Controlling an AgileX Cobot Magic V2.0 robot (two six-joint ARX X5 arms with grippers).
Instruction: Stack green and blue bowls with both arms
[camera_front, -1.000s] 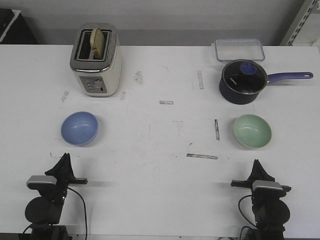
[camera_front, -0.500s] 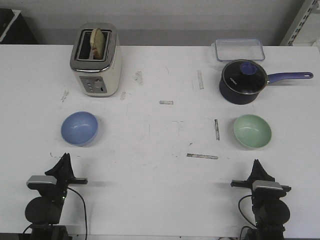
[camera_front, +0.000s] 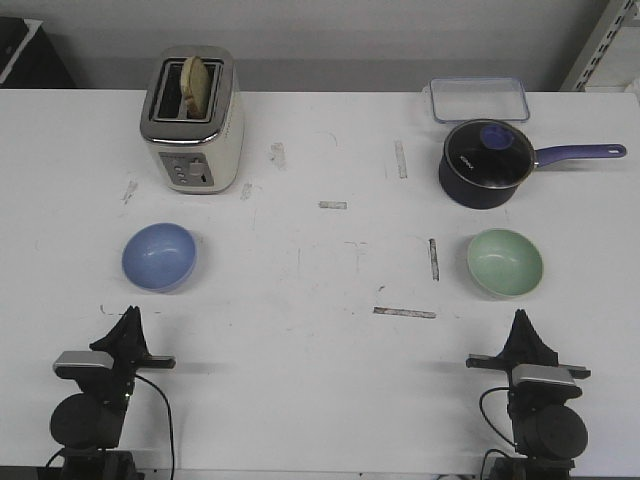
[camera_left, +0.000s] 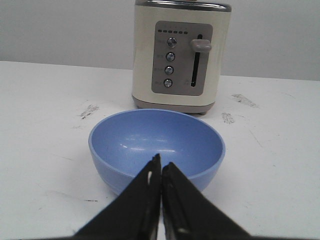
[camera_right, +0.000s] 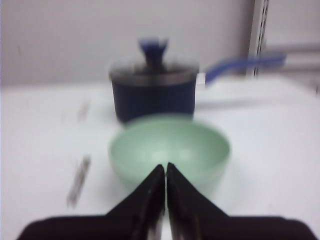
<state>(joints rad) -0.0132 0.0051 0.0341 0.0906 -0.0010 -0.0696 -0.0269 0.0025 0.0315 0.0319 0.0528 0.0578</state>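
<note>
A white table (camera_front: 320, 380) seen from above. The blue bowl (camera_front: 159, 256) sits at nine o'clock, upright and empty; the green bowl (camera_front: 505, 262) sits at three o'clock, well apart from it. The left gripper (camera_front: 124, 322) rests near the table's front edge, just short of the blue bowl, its two dark fingers pressed together and holding nothing. The right gripper (camera_front: 524, 325) is just starting to rise before the green bowl, fingers also pressed together, empty. A cream toaster (camera_front: 192, 120) stands at eleven o'clock, a navy saucepan (camera_front: 487, 163) at two o'clock.
</note>
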